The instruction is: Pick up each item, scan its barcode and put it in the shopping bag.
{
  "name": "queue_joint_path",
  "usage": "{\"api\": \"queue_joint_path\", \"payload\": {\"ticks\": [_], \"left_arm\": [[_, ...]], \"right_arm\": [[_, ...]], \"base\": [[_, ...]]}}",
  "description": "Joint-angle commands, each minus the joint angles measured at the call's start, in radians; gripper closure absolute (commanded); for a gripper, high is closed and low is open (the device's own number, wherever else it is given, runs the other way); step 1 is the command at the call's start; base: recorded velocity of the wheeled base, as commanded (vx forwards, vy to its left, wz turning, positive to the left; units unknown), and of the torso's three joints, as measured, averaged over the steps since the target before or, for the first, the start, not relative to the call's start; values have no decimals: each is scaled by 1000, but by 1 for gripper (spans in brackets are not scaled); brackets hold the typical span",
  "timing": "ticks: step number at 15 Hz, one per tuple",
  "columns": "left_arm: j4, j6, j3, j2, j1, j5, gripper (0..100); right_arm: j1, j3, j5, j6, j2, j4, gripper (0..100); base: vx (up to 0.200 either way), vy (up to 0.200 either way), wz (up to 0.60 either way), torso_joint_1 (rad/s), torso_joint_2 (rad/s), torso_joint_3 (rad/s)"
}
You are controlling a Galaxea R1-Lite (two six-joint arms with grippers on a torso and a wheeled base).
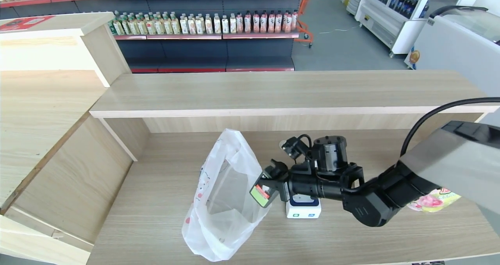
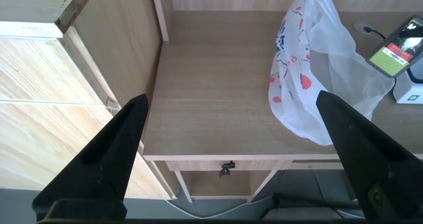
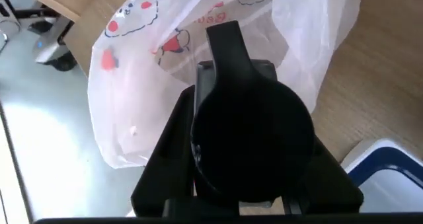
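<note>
Head view, right arm: the right pincer (image 1: 269, 183) is clamped on a small pack (image 1: 259, 194) with a green and red label, held tilted at the open mouth of the shopping bag (image 1: 226, 202); the pack overlaps the bag's rim (whether it touches cannot be told).
Head view, bench: the white printed bag stands slumped on the wooden bench (image 1: 156, 218); a white scanner (image 1: 303, 211) with a blue top sits just beside the bag, under the arm; a pink and green packet (image 1: 435, 200) lies well apart to the right, partly hidden by the arm.
Left wrist view: the left pincer (image 2: 232, 97) hangs with its fingers wide apart, gripping nothing, off the bench's front edge; beyond it stand the bag, the labelled pack at the bag's mouth and a corner of the scanner.
Right wrist view: the held pack's black round shape with a stem is in plain view between the right pincer's fingers, in front of the bag's crumpled plastic; the scanner's blue and white corner rests on the bench close by.
</note>
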State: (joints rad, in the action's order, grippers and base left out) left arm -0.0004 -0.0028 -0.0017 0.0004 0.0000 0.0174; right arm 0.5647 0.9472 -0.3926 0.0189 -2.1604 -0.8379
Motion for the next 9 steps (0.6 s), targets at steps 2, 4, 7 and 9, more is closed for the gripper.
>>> {"api": "queue_joint_path", "payload": {"ticks": [2,4,7,9], "left_arm": [[-1,0,0,0,0,-1,0],[-1,0,0,0,0,1,0],[-1,0,0,0,0,1,0],[-1,0,0,0,0,1,0]], "right_arm": [[37,97,8,153,-139,-6,100],[43,134,9,251,-177,-10,100],[44,162,8,372,-220,-43,100],[44,163,8,392,-228,-44,100]], "base": [[0,0,0,0,0,0],[0,0,0,0,0,0],[0,0,0,0,0,0],[0,0,0,0,0,0]]}}
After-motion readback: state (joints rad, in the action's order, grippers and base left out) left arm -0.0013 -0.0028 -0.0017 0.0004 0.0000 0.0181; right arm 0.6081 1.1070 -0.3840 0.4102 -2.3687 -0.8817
